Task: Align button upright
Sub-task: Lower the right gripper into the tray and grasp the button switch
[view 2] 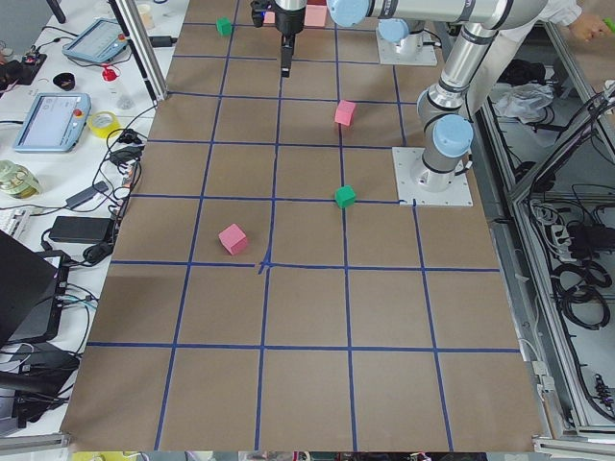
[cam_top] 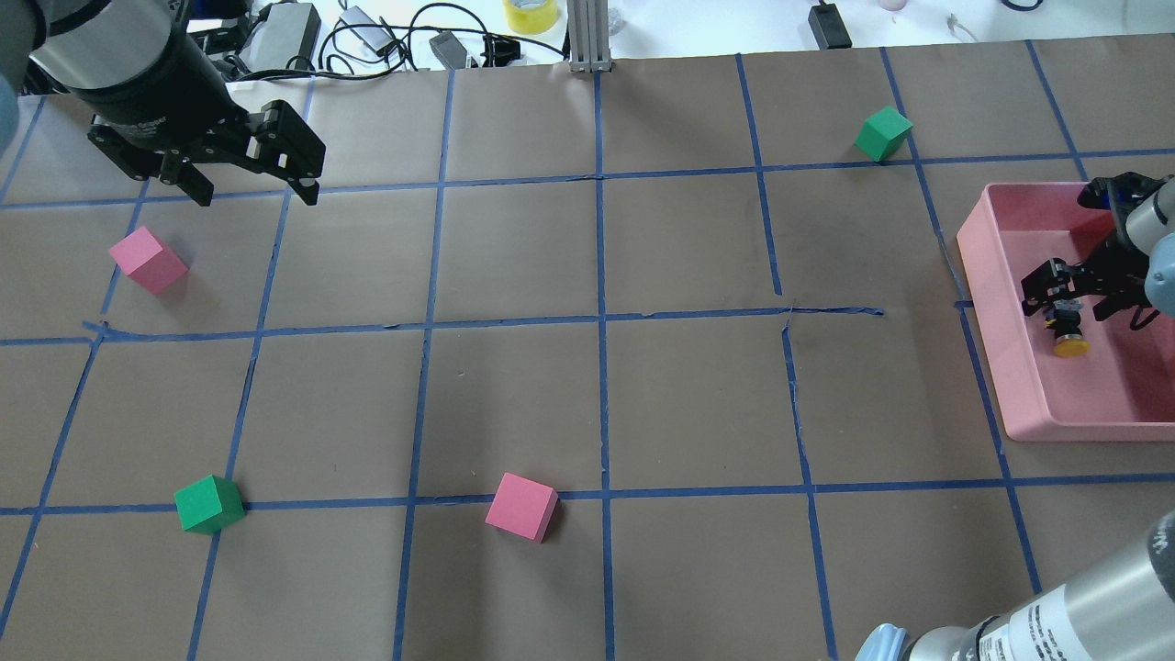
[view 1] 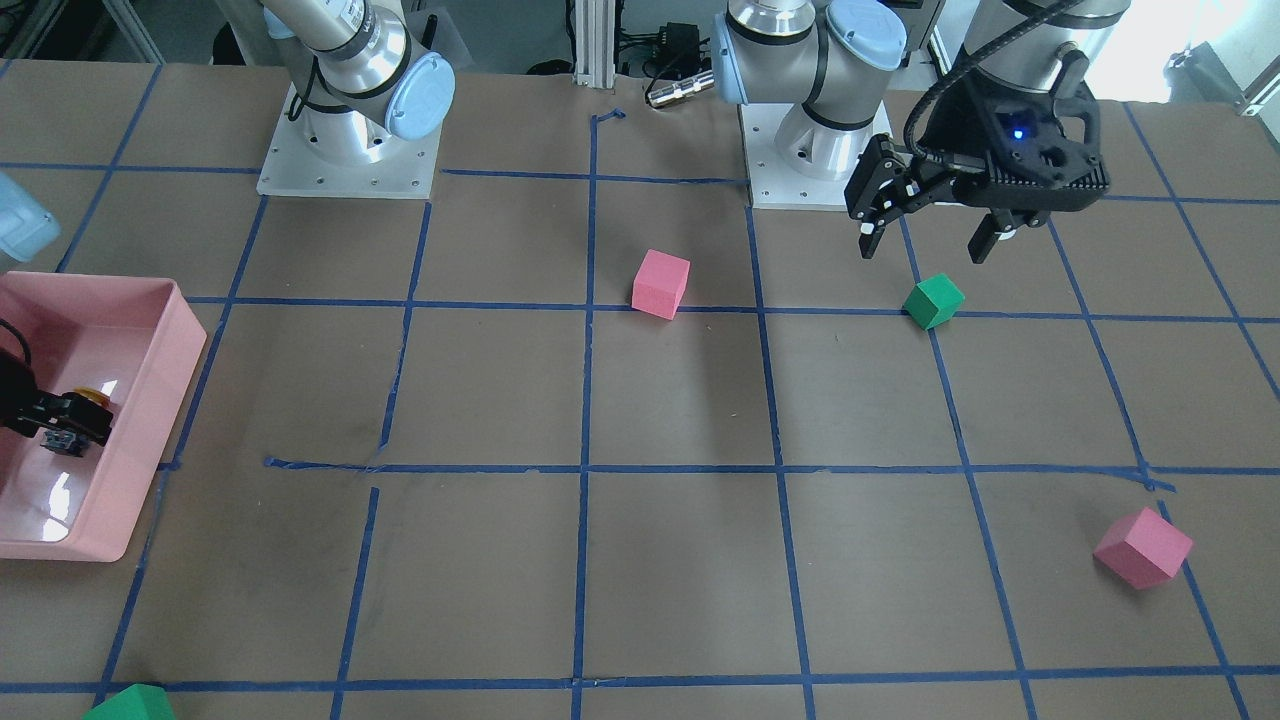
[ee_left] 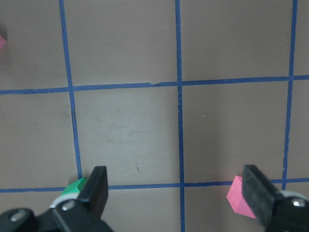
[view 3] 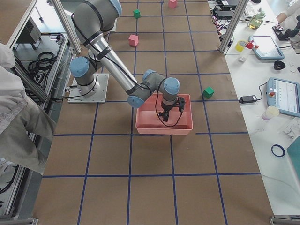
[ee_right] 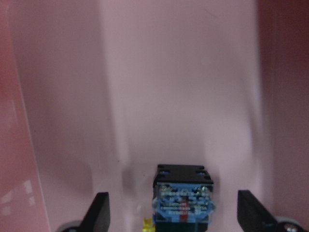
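The button point(cam_top: 1068, 330) lies inside the pink bin point(cam_top: 1001, 275) at the table's right end, its yellow cap pointing toward the robot. My right gripper point(cam_top: 1067, 296) is open inside the bin, with one finger on each side of the button and a gap to each. In the right wrist view the button's point(ee_right: 183, 200) blue and black rear block faces the camera between the spread fingers point(ee_right: 99, 212). In the front view the button point(view 1: 70, 420) sits by the bin's wall point(view 1: 150, 420). My left gripper point(cam_top: 252, 188) is open and empty above the far left of the table.
Two pink cubes point(cam_top: 148, 260) point(cam_top: 521, 507) and two green cubes point(cam_top: 209, 504) point(cam_top: 883, 133) lie scattered on the brown table. Cables and a yellow tape roll point(cam_top: 531, 14) lie beyond the far edge. The bin's walls closely flank the right gripper.
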Robot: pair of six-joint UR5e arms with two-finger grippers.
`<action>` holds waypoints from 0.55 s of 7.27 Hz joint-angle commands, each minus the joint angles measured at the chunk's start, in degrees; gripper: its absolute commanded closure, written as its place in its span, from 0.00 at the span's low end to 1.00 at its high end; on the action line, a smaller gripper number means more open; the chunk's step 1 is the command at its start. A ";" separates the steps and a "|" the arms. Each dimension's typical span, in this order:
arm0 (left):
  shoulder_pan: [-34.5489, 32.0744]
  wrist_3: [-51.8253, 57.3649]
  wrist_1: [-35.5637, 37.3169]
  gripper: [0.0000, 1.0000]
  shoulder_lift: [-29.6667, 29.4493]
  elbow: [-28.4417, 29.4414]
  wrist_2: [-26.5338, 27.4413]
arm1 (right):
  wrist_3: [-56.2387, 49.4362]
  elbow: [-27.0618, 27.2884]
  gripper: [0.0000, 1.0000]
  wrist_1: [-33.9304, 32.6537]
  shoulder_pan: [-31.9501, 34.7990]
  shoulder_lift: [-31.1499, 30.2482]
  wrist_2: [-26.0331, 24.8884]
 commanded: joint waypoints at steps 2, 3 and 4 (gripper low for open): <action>0.00 0.00 0.13 0.00 0.00 0.00 0.00 | -0.26 0.01 0.42 0.39 0.00 0.00 -0.28; 0.00 0.00 0.13 0.00 0.00 0.00 0.00 | -0.96 0.01 0.61 0.48 0.00 0.00 -0.28; 0.00 0.00 0.13 0.00 -0.09 0.00 0.00 | -1.31 -0.07 0.77 0.40 0.00 0.00 -0.28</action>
